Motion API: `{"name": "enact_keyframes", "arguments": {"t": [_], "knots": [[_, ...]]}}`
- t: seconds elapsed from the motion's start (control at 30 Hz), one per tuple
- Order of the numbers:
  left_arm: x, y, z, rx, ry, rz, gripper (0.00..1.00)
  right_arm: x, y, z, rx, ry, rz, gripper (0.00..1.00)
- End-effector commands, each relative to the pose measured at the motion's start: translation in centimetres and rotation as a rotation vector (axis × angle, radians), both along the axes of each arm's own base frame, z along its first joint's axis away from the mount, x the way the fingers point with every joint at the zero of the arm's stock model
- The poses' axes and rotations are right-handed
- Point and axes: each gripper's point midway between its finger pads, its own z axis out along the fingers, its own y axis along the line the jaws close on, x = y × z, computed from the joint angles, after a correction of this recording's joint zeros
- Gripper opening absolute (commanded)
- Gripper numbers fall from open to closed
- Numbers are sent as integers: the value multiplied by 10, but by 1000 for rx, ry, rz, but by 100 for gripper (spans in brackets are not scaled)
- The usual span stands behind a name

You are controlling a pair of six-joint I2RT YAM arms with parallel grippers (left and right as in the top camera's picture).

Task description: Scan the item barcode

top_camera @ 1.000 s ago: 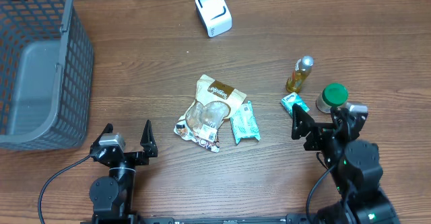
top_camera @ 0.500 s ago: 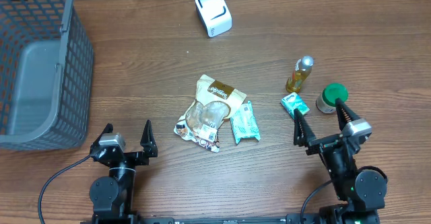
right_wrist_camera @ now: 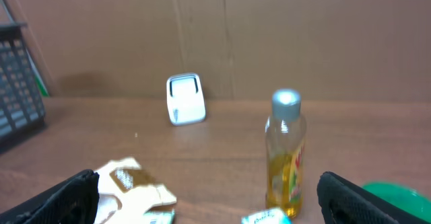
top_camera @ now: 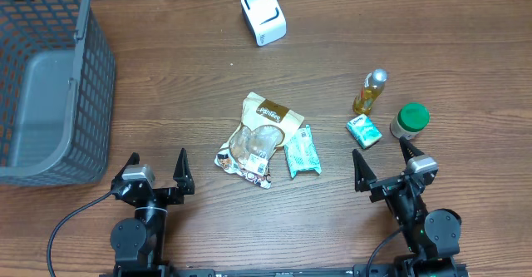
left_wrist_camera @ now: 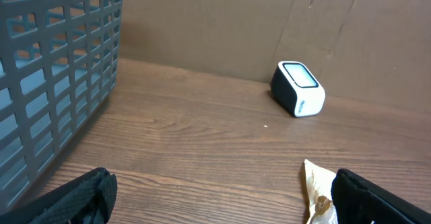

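**A robot lab bench dressed as a shop checkout**

We take this for a robotics test bench rather than a real store. The left arm (top_camera: 137, 231) and the right arm (top_camera: 428, 223) are mounted at the near edge of a wood-grain table (top_camera: 465, 52), with a black cable (top_camera: 71, 219) trailing from the left one. Plain brown cardboard (left_wrist_camera: 236, 22) closes off the back. The props say retail: a grey plastic shopping basket (top_camera: 96, 86), a snack bag (top_camera: 262, 131), a teal packet (top_camera: 302, 150), a yellow bottle (top_camera: 371, 92), a green-lidded jar (top_camera: 410, 120). The small white device (top_camera: 263, 15) looks to us like a barcode scanner, though its details are too small to confirm.
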Motion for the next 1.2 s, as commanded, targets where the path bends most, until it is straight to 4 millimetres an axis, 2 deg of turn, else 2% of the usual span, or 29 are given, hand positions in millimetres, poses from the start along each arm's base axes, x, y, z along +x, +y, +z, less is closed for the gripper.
{"name": "enact_keyframes", "arguments": {"t": [0.0, 0.13, 1.17], "knots": [[0, 0, 0, 22, -5, 1, 99, -2, -3, -10, -22, 21, -9, 100], [0, 0, 0, 22, -5, 1, 99, -4, -3, -3, -18, -10, -10, 100], [0, 0, 0, 22, -5, 1, 99, -4, -3, -3, -17, -9, -10, 100]]}}
